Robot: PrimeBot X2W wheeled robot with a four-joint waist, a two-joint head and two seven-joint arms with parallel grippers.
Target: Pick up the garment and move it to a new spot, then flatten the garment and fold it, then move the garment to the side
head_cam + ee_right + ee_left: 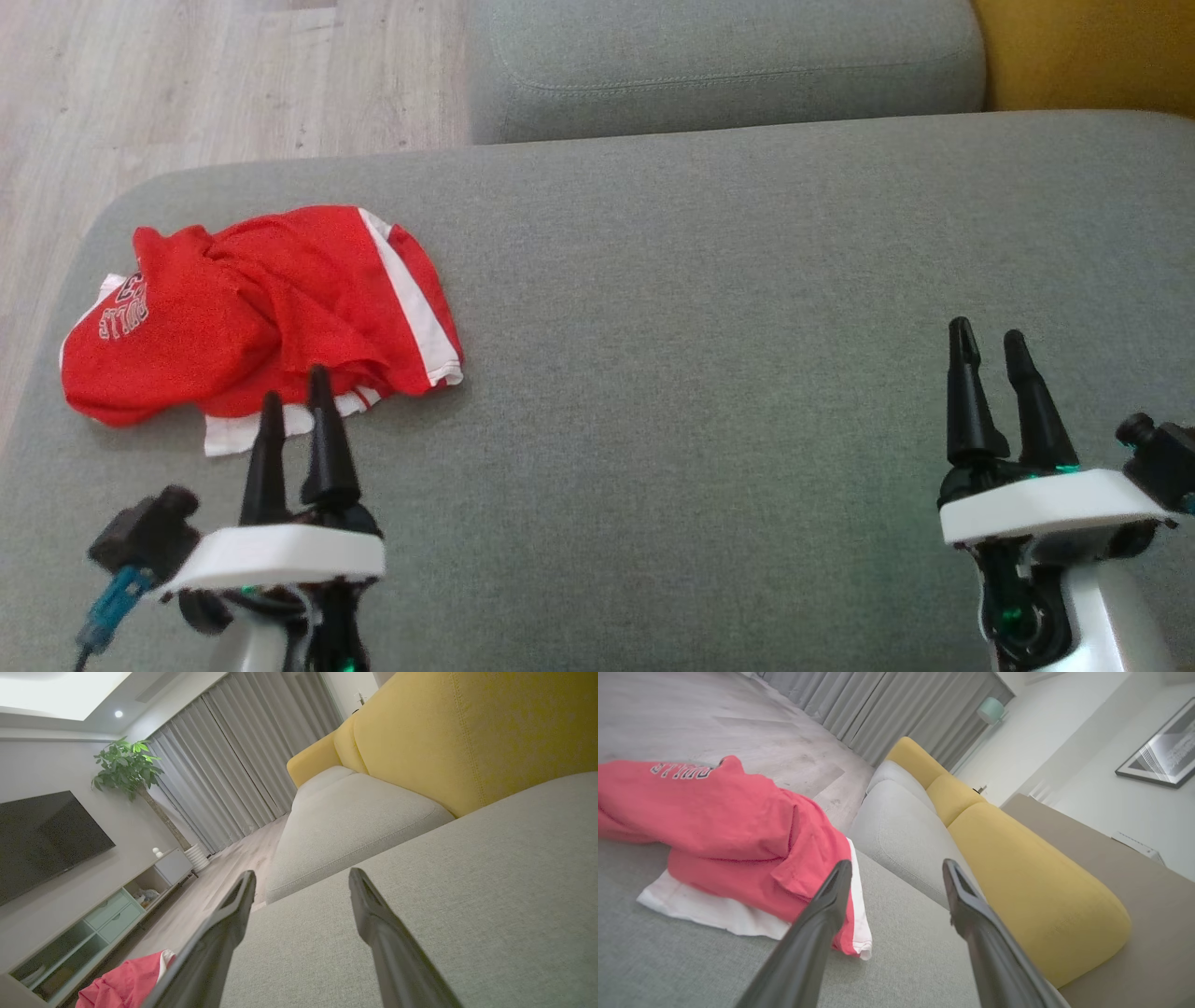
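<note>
One crumpled red jersey-cloth garment (261, 317) with white stripes and white lettering lies bunched on the left end of the wide grey fabric sofa seat (700, 327). It sits close to the rounded corner beyond which the pale wooden floor (187, 84) shows. Its white-edged hem spills toward the robot, and several layers are folded over one another, so its true outline cannot be read. It looks soft, light and limp. It should sag and drape from any hold and is unlikely to slip or break, though a pinch on a single layer might drag the rest along in a heap. The white-striped edge nearest the robot, or a raised fold beside it, seems the best place to take hold. The left gripper (296, 387) sits just at that near hem, its two dark fingers (327, 439) apart and empty; whether a tip touches the cloth cannot be told. The right gripper (988, 334) hovers well apart over the seat on the right, fingers likewise spread, holding nothing. A yellow back cushion (1083, 47) borders the far right corner.
</note>
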